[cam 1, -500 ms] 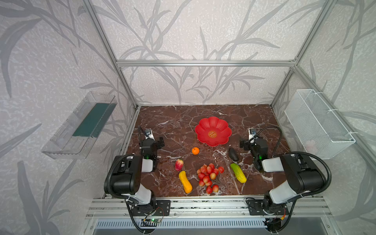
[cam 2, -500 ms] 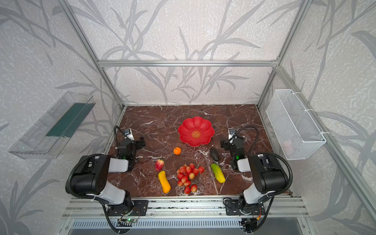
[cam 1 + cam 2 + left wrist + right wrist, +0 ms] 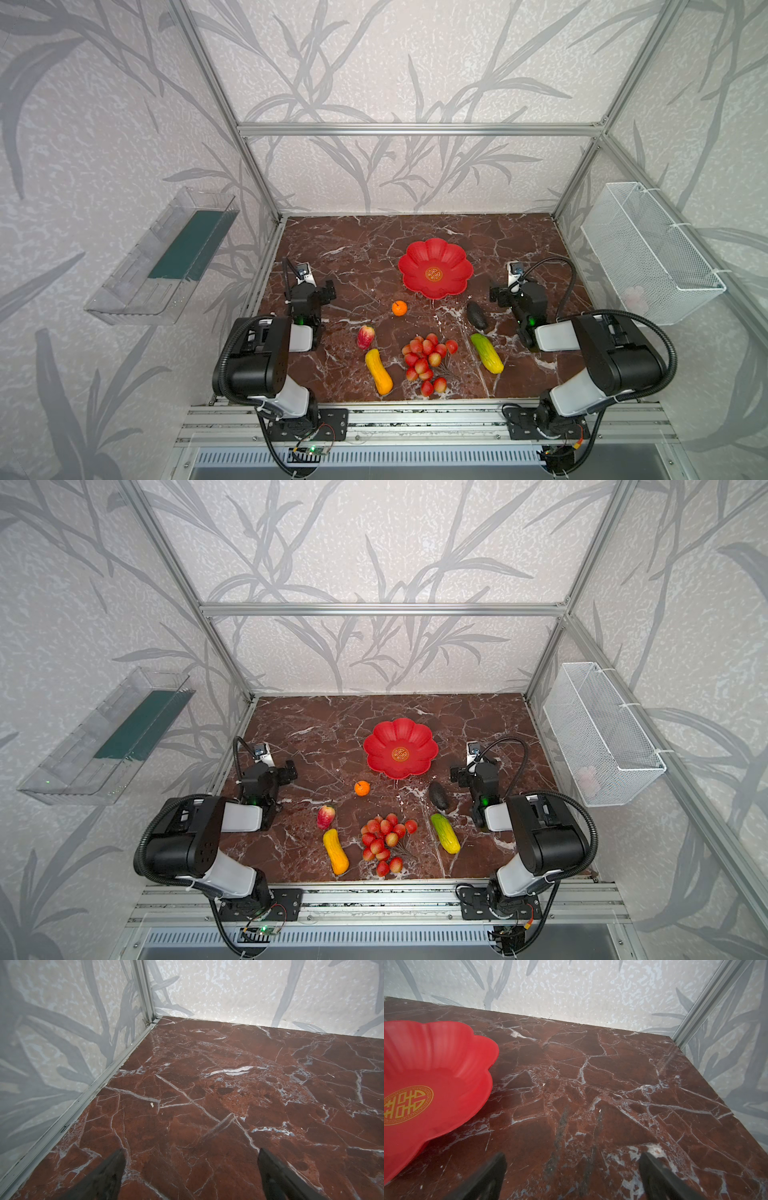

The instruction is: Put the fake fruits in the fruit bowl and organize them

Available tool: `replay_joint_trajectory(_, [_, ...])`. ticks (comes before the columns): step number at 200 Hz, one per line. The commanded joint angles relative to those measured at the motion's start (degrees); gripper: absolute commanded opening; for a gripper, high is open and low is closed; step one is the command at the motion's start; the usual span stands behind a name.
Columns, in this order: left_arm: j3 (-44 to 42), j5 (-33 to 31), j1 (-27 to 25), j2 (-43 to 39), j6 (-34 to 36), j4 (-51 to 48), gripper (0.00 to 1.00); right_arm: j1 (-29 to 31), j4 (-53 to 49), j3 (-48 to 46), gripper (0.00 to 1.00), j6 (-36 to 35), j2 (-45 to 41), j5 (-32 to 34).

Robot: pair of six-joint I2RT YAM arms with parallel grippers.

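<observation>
Currently the orange tangerine (image 3: 399,308) lies near the fruit bowl (image 3: 415,257), not touching.

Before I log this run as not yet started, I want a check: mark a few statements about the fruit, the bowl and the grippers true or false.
1. The red bowl holds no fruit. True.
2. The tangerine sits in the bowl. False: the tangerine lies on the table, apart from the bowl, on the robot's side of it.
3. The left gripper and the right gripper are both open and hold nothing. True.
4. The avocado lies by the left gripper. False: the avocado lies close to the right gripper.
5. The cherries lie between the yellow fruit and the green fruit. True.
</observation>
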Motion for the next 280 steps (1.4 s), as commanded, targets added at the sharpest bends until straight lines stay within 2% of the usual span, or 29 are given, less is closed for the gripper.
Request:
replay_joint_trajectory(1, [1.1,0.1,-0.25,0.39,0.99,0.67,0.99,-0.26,0.29,1.16,0.99,0.33,0.4,0.9])
replay_joint_trajectory(73, [0.86,0.18,-0.26,0.31,1.11,1.05,0.99,-0.24,0.21,1.18,0.99,0.32,0.4,0.9])
replay_joint_trajectory(91, [-1.53,1.59,-0.33,0.35,1.47,5.47,0.99,-0.26,0.47,1.08,0.99,0.25,0.4,1.09])
replay_joint_trajectory(107, [-3.88,-0.97,-0.64,0.58,0.92,10.8,0.99,-0.26,2.17,0.25,0.99,0.6,0.28,1.77])
replay_joint_trajectory(122, [-3.67,-2.2,-1.81,-0.71,2.09,9.77,0.99,-0.17,1.69,-0.83,0.99,0.28,-2.72,0.92])
replay_joint_trajectory(132, [-2.39,-4.36,-3.81,-3.39,4.06,5.33,0.99,-0.09,-3.66,0.17,0.99,0.22,-6.74,1.35])
replay_joint_trajectory(146, [0.06,-8.08,-6.06,-8.98,5.81,-3.58,0.99,-0.08,-20.2,5.29,0.99,1.78,-13.59,2.66])
replay_joint_trajectory(159, [3.24,-10.28,-6.26,-14.67,4.66,-13.03,0.99,-0.1,-29.84,9.66,0.99,4.95,-18.03,2.59])
replay_joint_trajectory(172, [6.35,-13.1,-6.18,-20.45,0.02,-21.32,0.99,-0.08,-32.26,11.26,0.99,9.26,-21.02,0.46])
replay_joint_trajectory(190, [9.81,-13.12,-5.72,-28.73,-8.51,-31.59,0.99,-0.7,-37.84,12.12,0.99,22.59,-25.5,-0.15])
replay_joint_trajectory(203, [11.23,-14.79,-5.08,-35.24,-18.55,-38.81,0.99,-1.73,-40.29,11.93,0.99,22.56,-27.94,-7.75])
replay_joint_trajectory(211, [12.2,-12.44,-4.07,-39.3,-22.99,-44.14,0.99,-1.75,-41.8,11.55,0.99,22.36,-29.56,-10.26])
replay_joint_trajectory(223, [13.34,-5.5,-2.88,-44.15,-24.92,-49.32,0.99,-1.67,-48.18,12.59,1.0,22.73,-31.73,-12.59])
replay_joint_trajectory(240, [17.17,4.11,-2.72,-48.17,-18.54,-58.26,0.99,-1.41,-61.52,16.02,0.95,22.03,-33.87,-15.12])
replay_joint_trajectory(258, [22.01,4.38,-2.67,-49.47,-16.37,-72.18,0.97,0.44,-76.16,19.04,0.9,22.09,-35.45,-15.14])
replay_joint_trajectory(280, [23.68,5.54,-2.66,-50.5,-15.81,-83.43,0.97,6.5,-88.14,18.97,0.87,21.61,-39.02,-9.25])
